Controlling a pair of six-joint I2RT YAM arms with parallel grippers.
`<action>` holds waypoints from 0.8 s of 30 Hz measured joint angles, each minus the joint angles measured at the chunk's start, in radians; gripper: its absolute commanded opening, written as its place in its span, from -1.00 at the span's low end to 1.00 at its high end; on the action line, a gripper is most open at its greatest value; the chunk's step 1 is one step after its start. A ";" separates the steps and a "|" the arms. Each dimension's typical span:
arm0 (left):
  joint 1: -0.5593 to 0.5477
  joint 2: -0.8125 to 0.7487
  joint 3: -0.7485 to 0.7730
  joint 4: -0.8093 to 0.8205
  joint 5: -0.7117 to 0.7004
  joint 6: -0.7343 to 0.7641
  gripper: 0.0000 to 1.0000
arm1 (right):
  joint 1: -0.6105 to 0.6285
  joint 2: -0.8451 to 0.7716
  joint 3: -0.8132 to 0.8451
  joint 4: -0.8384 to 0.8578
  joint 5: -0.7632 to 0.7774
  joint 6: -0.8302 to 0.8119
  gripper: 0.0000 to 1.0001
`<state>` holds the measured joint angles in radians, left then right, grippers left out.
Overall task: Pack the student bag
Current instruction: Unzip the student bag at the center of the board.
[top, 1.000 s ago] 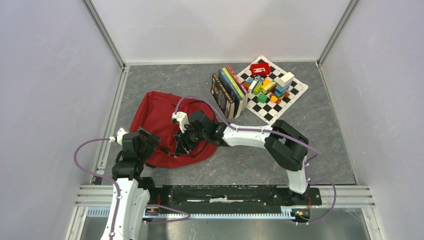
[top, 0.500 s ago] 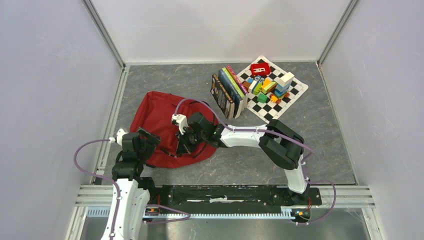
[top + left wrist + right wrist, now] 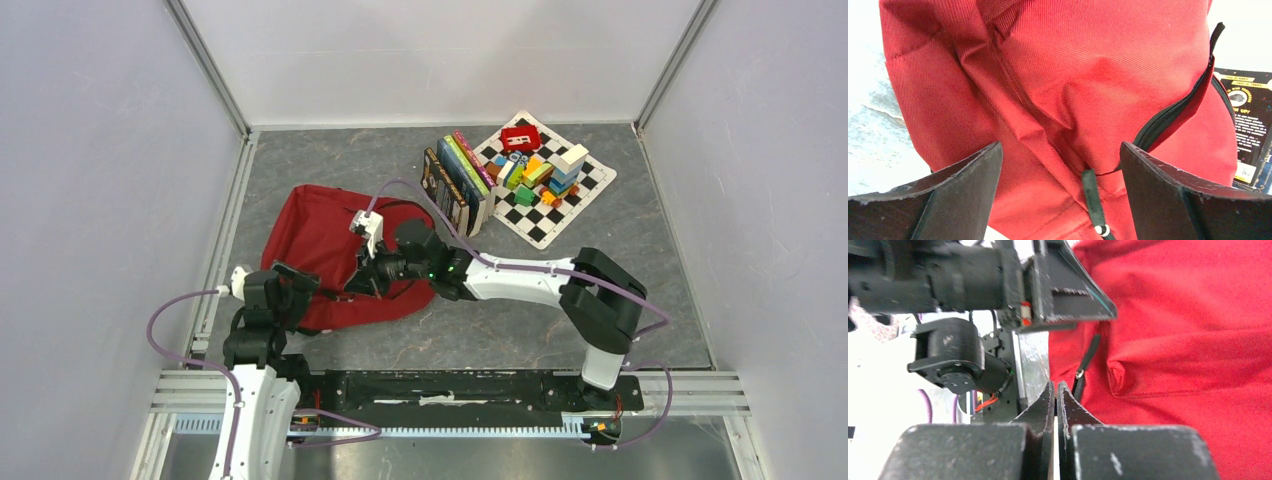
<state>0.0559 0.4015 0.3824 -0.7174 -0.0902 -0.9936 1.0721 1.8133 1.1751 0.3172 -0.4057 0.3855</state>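
Your left tool [image 3: 1060,148] gapes wide at the student bag [image 3: 1088,75] — right tool [image 3: 1055,386] pinched together beside the zipper pull [image 3: 1088,357].

Counts on the tabletop [image 3: 500,335]:
- 1 student bag [image 3: 315,235], 9 o'clock.
- 1 row of upright books [image 3: 458,185], 12 o'clock. Looks like four or five, but they're packed too tight to be sure.
- 1 checkered mat [image 3: 545,225], 1 o'clock.
- 1 heap of coloured toy blocks [image 3: 540,175] on the mat, too jumbled to count.
- 2 tools: left tool [image 3: 1060,155] and right tool [image 3: 1055,390].
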 measured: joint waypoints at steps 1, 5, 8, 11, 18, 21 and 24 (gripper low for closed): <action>0.000 0.001 0.000 0.000 0.003 -0.005 0.83 | 0.002 -0.013 -0.002 0.016 0.002 0.000 -1.00; 0.000 0.016 0.000 -0.002 0.017 -0.017 0.75 | 0.012 -0.045 -0.013 0.050 0.012 -0.001 -1.00; 0.000 0.032 -0.001 -0.002 0.017 -0.025 0.52 | 0.014 -0.045 -0.016 0.056 0.013 -0.002 -1.00; 0.000 0.039 -0.009 0.004 0.022 -0.031 0.11 | 0.014 -0.045 -0.026 0.062 0.016 -0.008 -1.00; 0.000 0.075 -0.031 0.018 -0.010 -0.033 -0.71 | 0.043 -0.094 -0.097 0.045 0.119 -0.061 -1.00; 0.000 0.113 -0.031 0.035 -0.035 -0.026 -0.95 | 0.055 -0.154 -0.153 0.018 0.186 -0.093 -1.00; 0.000 0.145 -0.031 0.055 -0.054 -0.017 -0.96 | 0.060 -0.223 -0.218 -0.003 0.244 -0.120 -1.00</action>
<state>0.0555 0.5468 0.3519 -0.6628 -0.1444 -1.0103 1.1316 1.5906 0.9569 0.3145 -0.1616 0.2653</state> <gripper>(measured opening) 0.033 0.010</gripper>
